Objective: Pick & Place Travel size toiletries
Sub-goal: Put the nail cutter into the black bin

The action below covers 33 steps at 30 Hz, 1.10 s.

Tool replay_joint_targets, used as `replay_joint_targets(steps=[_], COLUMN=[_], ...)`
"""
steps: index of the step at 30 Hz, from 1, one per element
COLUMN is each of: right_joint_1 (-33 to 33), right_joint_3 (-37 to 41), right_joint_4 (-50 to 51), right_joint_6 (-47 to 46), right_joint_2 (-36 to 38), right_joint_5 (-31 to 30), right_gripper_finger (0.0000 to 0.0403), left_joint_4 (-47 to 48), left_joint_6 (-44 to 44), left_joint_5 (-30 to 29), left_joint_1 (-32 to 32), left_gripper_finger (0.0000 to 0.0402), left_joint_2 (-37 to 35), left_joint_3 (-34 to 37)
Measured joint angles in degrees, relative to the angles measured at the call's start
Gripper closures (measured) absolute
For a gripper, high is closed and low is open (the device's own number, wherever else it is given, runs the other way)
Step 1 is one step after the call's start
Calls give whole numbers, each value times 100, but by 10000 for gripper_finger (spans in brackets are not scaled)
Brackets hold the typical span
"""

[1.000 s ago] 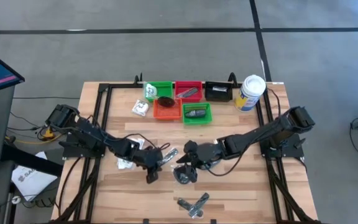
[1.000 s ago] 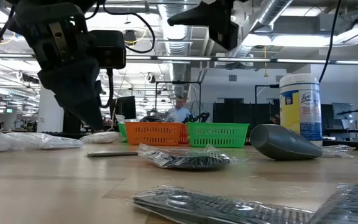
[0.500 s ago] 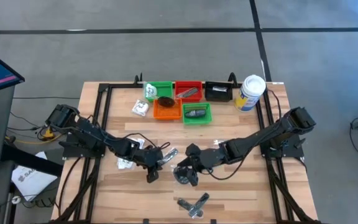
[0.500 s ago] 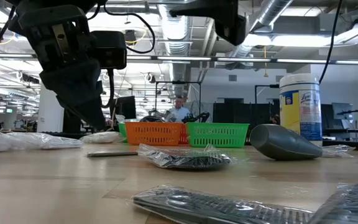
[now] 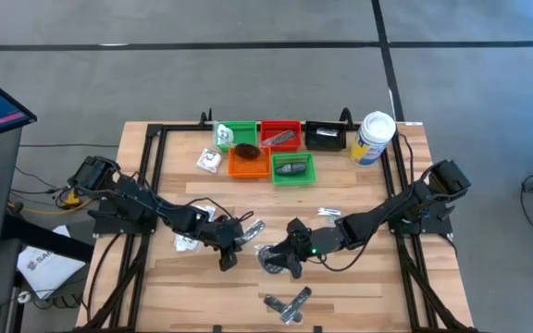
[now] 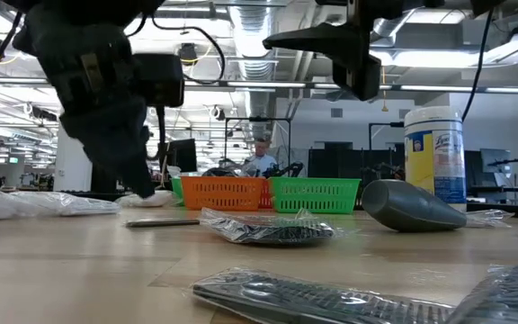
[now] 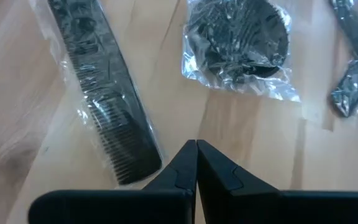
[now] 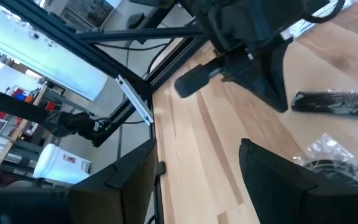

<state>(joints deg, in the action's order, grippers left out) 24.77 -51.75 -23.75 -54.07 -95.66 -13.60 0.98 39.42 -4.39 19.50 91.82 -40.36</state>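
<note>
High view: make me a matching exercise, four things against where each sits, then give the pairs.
Things:
1. white canister
2. black comb in plastic
3. dark grey oval
4. left gripper

Places or states:
A. inside the green tray
B. lying on the bare wood by the left gripper
C. shut, low over the table
D. upright at the table's far right corner

Pairs: 1-D, 2-B, 3-A, 4-C
</note>
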Motion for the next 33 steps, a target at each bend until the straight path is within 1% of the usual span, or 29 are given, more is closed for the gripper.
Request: replay_joint_targets(steps=[6, 9, 14, 19, 24, 27, 33], right_joint_1=[-4, 7, 76, 66, 70, 70, 70], right_joint_3=[2, 2, 2, 2, 2, 2, 2], right_joint_4=[243, 381, 417, 614, 703, 788, 833], right_joint_6=[0, -14, -43, -105, -115, -153, -186], right_joint_2=[0, 0, 0, 0, 0, 0, 0], right_joint_5=[-24, -26, -24, -26, -22, -6, 20], right_gripper_finger=[184, 184, 184, 184, 184, 184, 184], left_joint_4=[-94, -143, -166, -156, -147, -129, 57], left_joint_6=[76, 152, 183, 184, 142, 116, 114], left_joint_5=[260, 308, 237, 426, 489, 562, 480], left_joint_1=[-50, -52, -118, -351, -529, -545, -519], left_gripper_finger=[401, 401, 401, 401, 401, 401, 401], left_joint_2=[547, 658, 619, 622, 591, 548, 327], left_joint_3=[-23, -27, -22, -20, -17, -15, 21])
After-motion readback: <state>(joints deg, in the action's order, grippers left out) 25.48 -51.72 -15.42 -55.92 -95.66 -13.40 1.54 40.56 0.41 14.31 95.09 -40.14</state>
